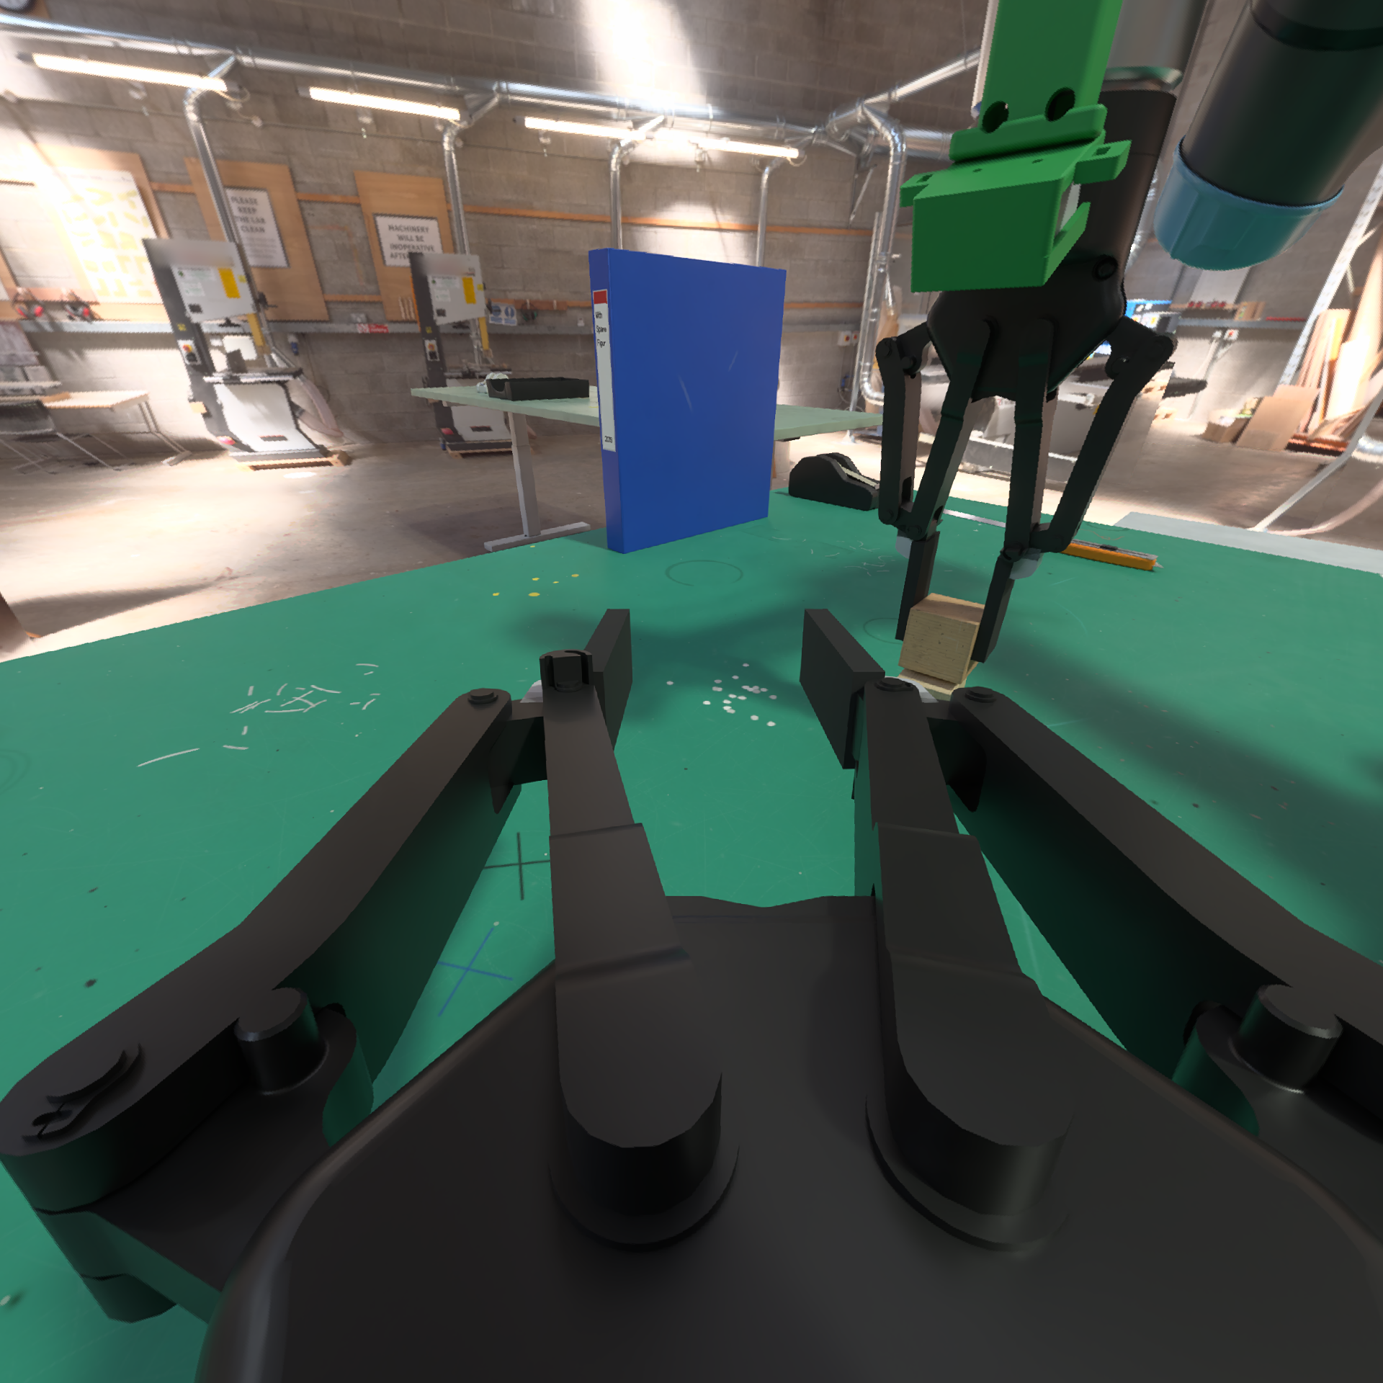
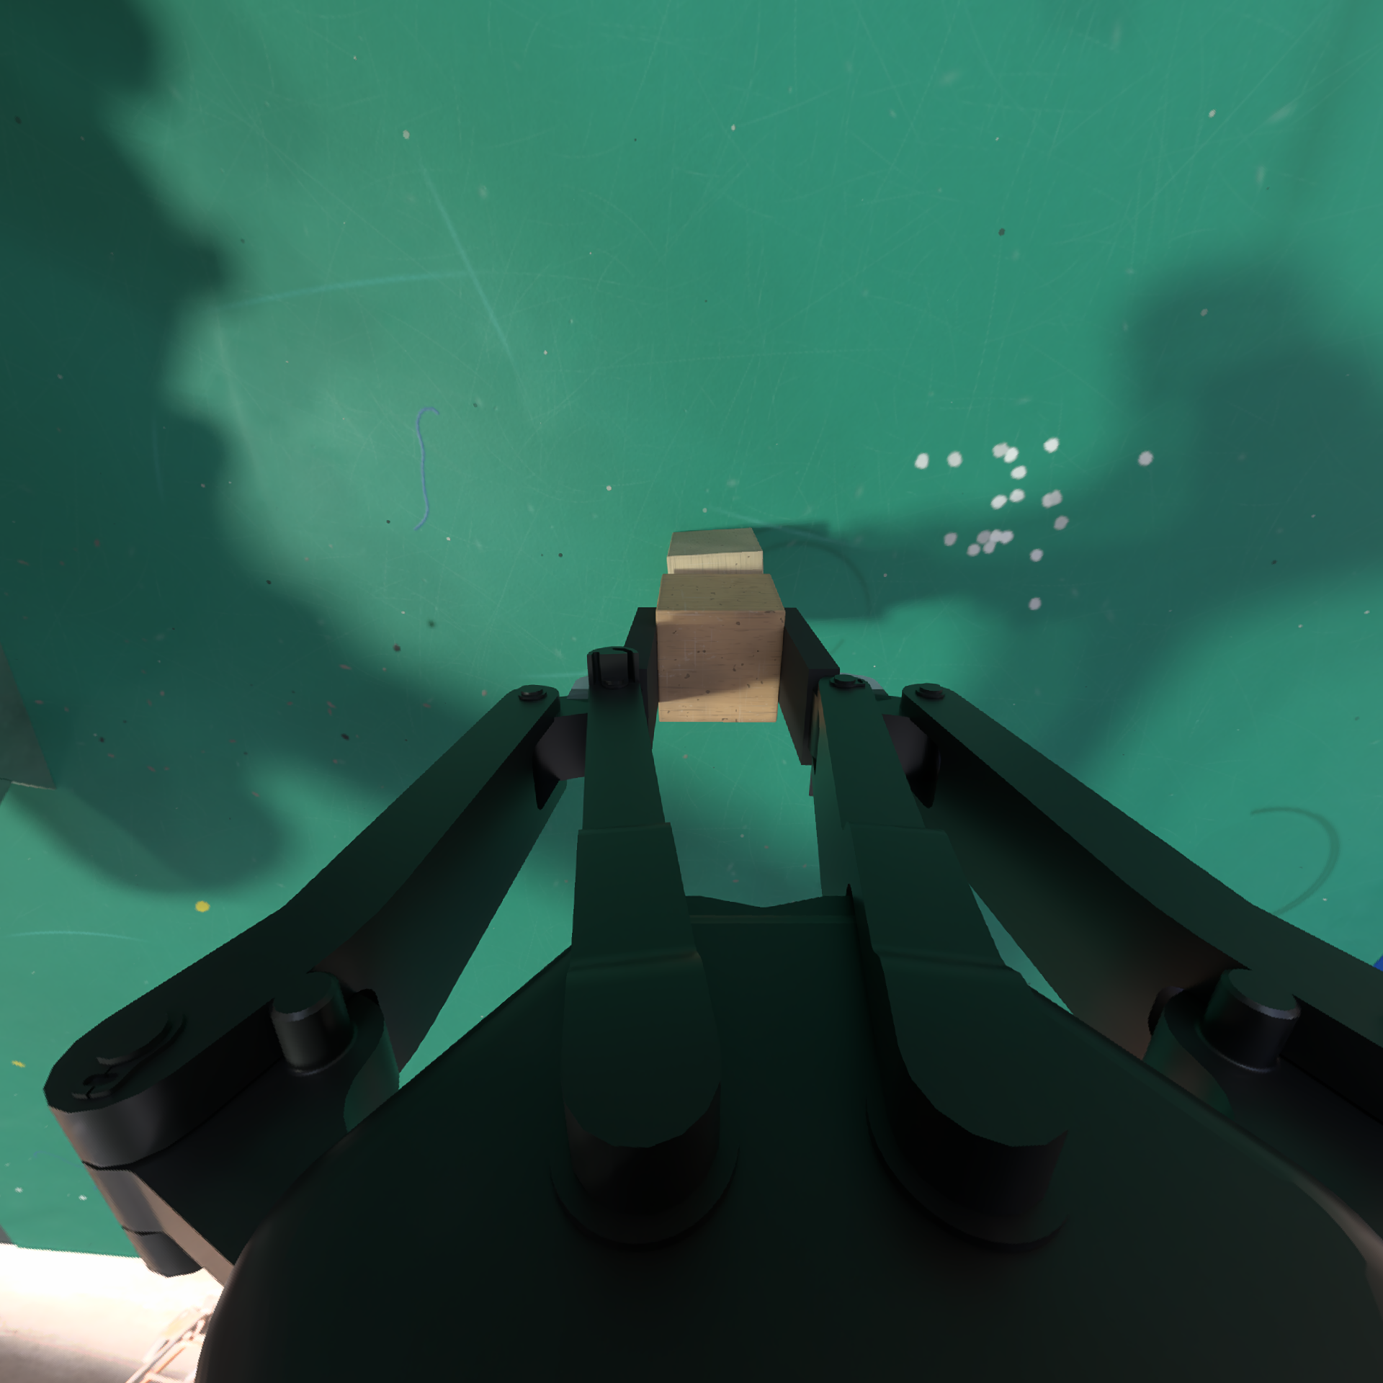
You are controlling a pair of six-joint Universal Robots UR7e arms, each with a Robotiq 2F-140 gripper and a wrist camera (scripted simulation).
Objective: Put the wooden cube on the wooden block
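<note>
The wooden cube is light tan and sits between the fingers of my right gripper, which is shut on it. The wooden block lies on the green table just beyond and below the cube. In the left wrist view the right gripper points down and holds the cube right over the block, which is mostly hidden. I cannot tell whether they touch. My left gripper is open and empty, low over the table to the left of the cube.
A blue binder stands upright near the far edge of the green table. A black object lies behind it to the right, and an orange bar at the far right. White specks dot the mat.
</note>
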